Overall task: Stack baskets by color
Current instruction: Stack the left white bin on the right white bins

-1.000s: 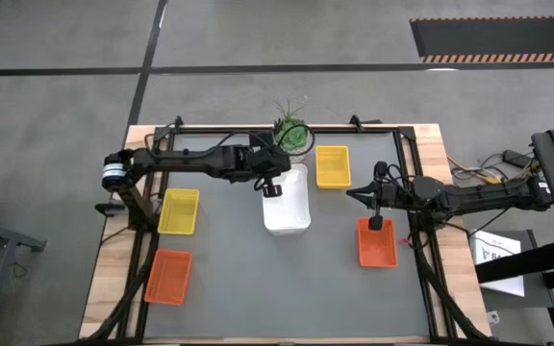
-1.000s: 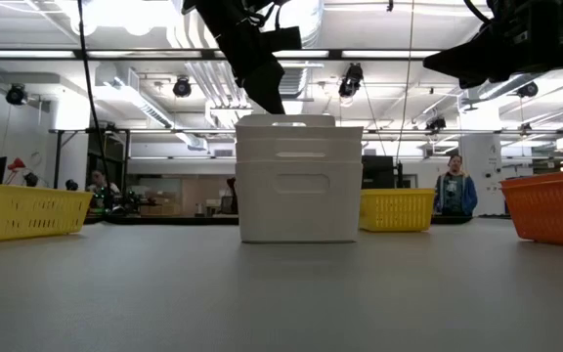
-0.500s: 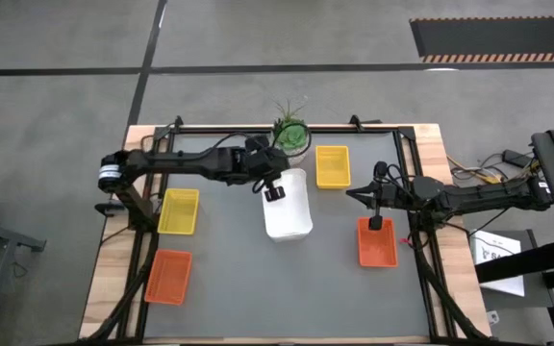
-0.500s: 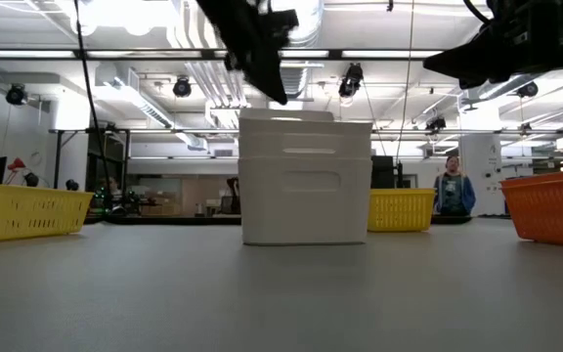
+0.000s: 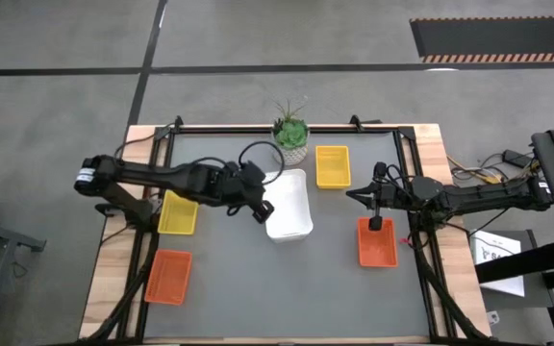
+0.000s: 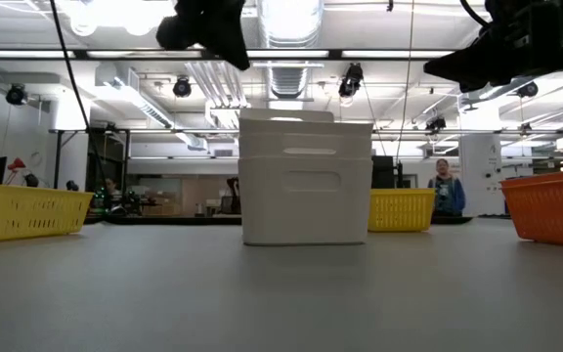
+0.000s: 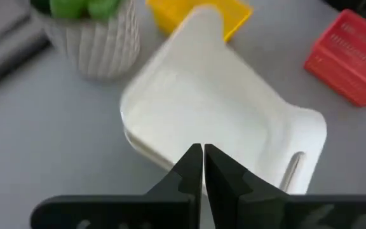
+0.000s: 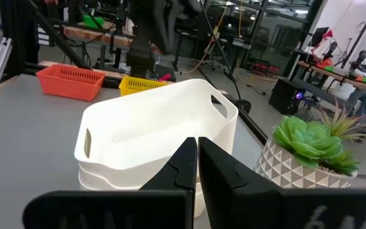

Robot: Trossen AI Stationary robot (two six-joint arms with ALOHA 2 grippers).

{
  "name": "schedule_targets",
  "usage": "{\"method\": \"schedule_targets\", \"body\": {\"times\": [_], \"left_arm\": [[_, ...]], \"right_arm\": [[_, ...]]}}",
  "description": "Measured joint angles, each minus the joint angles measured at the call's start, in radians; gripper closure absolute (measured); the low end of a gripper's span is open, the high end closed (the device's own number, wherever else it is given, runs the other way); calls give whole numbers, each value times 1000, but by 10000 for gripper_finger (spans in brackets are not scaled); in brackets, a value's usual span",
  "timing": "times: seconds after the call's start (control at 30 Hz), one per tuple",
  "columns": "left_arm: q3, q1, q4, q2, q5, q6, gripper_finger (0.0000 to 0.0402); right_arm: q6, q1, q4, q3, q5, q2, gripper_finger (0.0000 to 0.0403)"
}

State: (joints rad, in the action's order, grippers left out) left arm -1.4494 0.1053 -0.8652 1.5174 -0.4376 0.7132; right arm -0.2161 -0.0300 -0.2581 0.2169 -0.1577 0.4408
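Two white baskets sit nested at the middle of the grey counter. Yellow baskets lie far right and left, orange ones near left and right. The green plant has a white ribbed pot.

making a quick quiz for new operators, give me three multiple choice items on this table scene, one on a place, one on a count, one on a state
1. Where is the potted plant?
A. at the table's far edge, between the white baskets and the rim
B. inside an orange basket
C. at the near edge

2. How many orange baskets are on the table?
A. one
B. two
C. four

3. How are the left gripper's fingers?
A. wide open
B. shut on a yellow basket
C. shut, holding nothing

Answers:
1. A, the high view shows it just beyond the white baskets.
2. B, one orange basket sits near left, another right, under the right gripper.
3. C, the left wrist view shows the fingers together, empty.
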Motion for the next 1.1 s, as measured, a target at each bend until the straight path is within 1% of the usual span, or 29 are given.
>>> {"method": "schedule_targets", "body": {"times": [0.07,0.17,0.23,0.37,0.47,0.6,0.8,1.1], "left_arm": [[1,4,-17,20,24,79,401],[2,4,-20,45,68,116,387],[2,-3,-26,54,73,117,368],[2,-26,-34,51,74,122,318],[2,-35,-35,51,68,191,282],[2,-34,-35,69,64,202,251],[16,-34,-34,90,37,235,243],[89,-38,-11,99,35,276,244]], "right_arm": [[5,0,2,0,0,0,394],[14,0,11,0,0,0,394],[20,0,25,0,0,0,394],[26,0,28,0,0,0,394],[27,0,32,0,0,0,394],[42,0,48,0,0,0,394],[42,0,46,0,0,0,394],[49,0,45,0,0,0,394]]}}
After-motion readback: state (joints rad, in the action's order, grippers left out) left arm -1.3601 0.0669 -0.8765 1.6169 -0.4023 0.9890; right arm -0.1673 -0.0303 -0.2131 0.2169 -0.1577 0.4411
